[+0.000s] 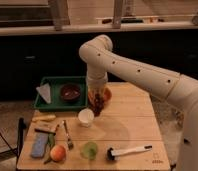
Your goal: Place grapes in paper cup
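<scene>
My gripper (98,101) hangs from the white arm over the table's back middle, in front of an orange bowl (108,94). It is shut on the grapes (98,107), a small dark reddish bunch that hangs from it above the table. The paper cup (85,117), small and white, stands upright just below and to the left of the grapes. The grapes are beside the cup's rim, not over it.
A green tray (52,102) at the back left holds a dark bowl (70,92) and a white wedge. At the front are a translucent green cup (89,149), an orange fruit (57,153), a blue sponge (39,145), a fork (68,135) and a black-headed brush (127,151).
</scene>
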Tool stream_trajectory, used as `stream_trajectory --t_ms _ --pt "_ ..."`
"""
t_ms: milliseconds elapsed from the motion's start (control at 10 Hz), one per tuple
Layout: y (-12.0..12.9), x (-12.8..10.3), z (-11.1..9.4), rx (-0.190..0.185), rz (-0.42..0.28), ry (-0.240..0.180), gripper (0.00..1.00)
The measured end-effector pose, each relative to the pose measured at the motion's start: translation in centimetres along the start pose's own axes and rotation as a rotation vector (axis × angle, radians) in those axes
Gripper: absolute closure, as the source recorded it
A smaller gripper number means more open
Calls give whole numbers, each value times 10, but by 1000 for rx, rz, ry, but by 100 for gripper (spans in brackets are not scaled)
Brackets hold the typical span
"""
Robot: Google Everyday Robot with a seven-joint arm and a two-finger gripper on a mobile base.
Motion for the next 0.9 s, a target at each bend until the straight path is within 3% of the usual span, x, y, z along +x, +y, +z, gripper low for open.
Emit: stream_trajectory --t_ms 400,900 --pt "-14 -3 -18 3 -48 41 99" --pt "-44 6 -9 29 -122 27 99"
